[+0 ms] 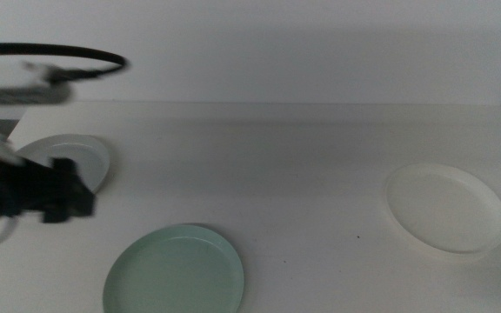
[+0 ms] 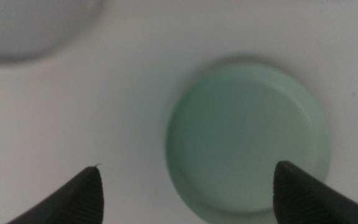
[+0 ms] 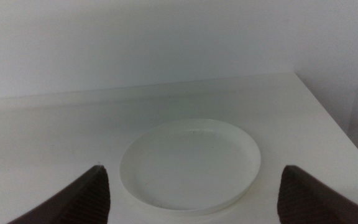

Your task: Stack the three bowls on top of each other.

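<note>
The left gripper (image 2: 185,193), jaws spread and empty, hung over the mint green bowl (image 2: 248,138) near the grey-blue bowl (image 1: 68,156), the white bowl (image 1: 446,207) well apart; the first pickup seemingly awaited, needing a descent onto a rim.

White table (image 1: 303,165); pale wall (image 1: 320,43) behind.

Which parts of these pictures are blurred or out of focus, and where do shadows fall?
Middle view: the left arm and left gripper are motion-blurred, while the mint green bowl is sharp. Left wrist view: the grey-blue bowl is soft and the whole picture slightly defocused. Right wrist view: the white bowl is clear, and a soft shadow falls along the wall.
</note>
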`<state>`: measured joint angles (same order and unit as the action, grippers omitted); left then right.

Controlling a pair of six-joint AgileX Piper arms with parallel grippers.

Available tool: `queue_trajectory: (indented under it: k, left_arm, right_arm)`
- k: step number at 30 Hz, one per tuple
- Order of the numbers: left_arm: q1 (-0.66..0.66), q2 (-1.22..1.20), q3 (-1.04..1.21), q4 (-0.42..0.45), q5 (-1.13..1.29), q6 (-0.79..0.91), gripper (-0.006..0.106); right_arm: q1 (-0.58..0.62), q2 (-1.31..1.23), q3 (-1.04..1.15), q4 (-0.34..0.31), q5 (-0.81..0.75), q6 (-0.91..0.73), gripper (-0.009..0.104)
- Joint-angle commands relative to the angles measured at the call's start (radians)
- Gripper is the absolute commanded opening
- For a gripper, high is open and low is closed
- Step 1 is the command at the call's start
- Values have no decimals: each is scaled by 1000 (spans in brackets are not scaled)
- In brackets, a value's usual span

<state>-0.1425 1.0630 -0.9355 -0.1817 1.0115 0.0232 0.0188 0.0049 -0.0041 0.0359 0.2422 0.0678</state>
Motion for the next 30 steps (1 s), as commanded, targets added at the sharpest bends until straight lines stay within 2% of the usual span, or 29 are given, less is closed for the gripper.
queue_trajectory:
  k: [1,7,12,20,25,30]
  left_arm:
    - [-79,84,-8,44,8,-115,94]
    - [-199,217,5,198,-32,-290,94]
    - [-207,297,73,213,-98,-334,94]
    - [-207,387,248,143,-383,-354,94]
    - [-190,477,249,128,-421,-331,94]
    - [-174,533,249,36,-437,-230,86]
  right_arm:
    - [-9,-5,4,-2,-9,-9,93]
    - [-9,-5,4,-2,-9,-9,93]
    - [-9,-5,4,-2,-9,-9,93]
    - [-9,-5,4,-2,-9,-9,93]
    - [-9,-5,4,-2,-9,-9,93]
    - [-9,-5,4,-2,-9,-9,93]
